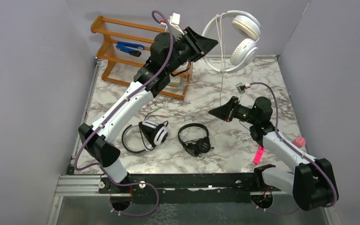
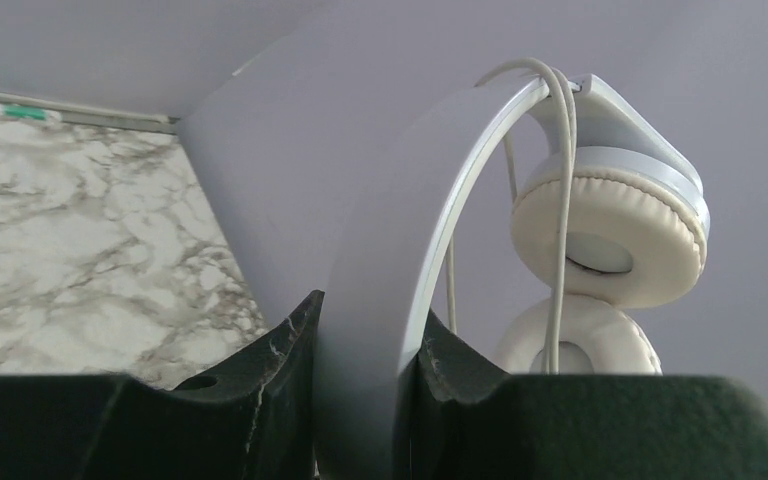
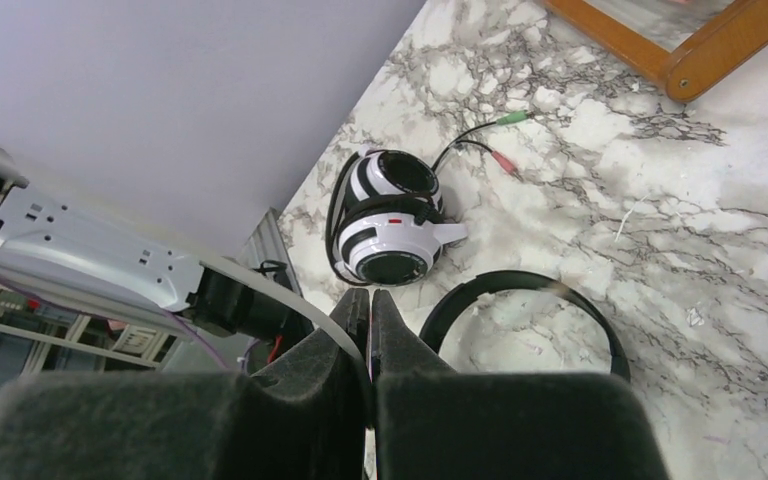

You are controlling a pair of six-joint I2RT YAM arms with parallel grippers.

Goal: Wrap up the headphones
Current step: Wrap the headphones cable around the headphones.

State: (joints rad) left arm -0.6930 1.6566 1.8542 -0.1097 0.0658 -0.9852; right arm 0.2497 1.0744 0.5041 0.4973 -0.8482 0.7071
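The left wrist view shows what the top view does not show well: the left claw [image 2: 360,385] is pinched on the flat headband of the all-white headphones [image 2: 610,230]. Both cream ear pads hang just past the fingers, and the white cord [image 2: 560,200] is looped over the band. From above, the left claw [image 1: 208,45] is raised high, with the all-white headphones [image 1: 243,37] out from its tips. The white cord [image 1: 222,79] drops from them to the right claw [image 1: 212,112].

In the right wrist view the right claw [image 3: 370,310] has its fingers pressed together, and a white line runs into the seam between them. The contact itself is hard to see.

Past this claw, on the marble table [image 3: 660,250], lie the white-and-black headphones [image 3: 390,215]. Nearer is the band of the all-black headphones [image 3: 520,277], with its cups cut off by the fingers. A wooden rack [image 1: 104,23] stands under the left claw.
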